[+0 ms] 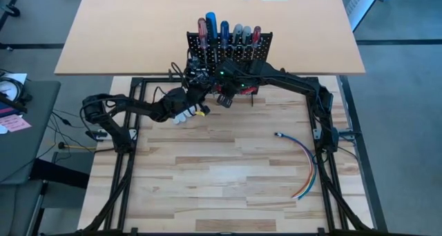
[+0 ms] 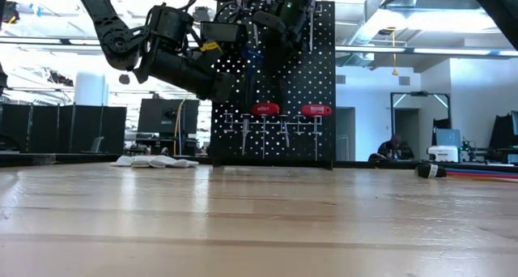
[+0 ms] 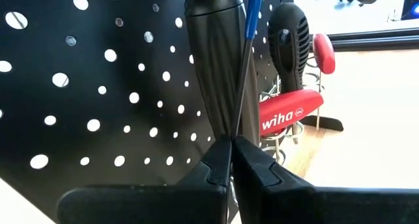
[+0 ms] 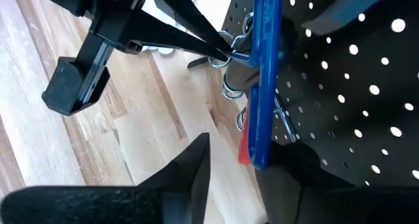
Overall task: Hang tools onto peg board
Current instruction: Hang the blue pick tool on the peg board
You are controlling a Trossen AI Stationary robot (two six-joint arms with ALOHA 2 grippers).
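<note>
At the tabletop's far edge, the upright peg board (image 1: pixel 229 50) carries tools (image 1: pixel 224 29); the left gripper (image 3: pixel 230 149) pinches a thin shaft (image 3: pixel 241 86), the right gripper (image 4: pixel 239 162) fingers spread

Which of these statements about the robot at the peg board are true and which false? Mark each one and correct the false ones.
1. The peg board stands upright at the table's far edge. True.
2. The left gripper is wide open. False: its fingers are pinched shut on a thin shaft.
3. The coloured wires lie on the table's right side. True.
4. The white gloves hang on the board. False: they lie on the table.
</note>
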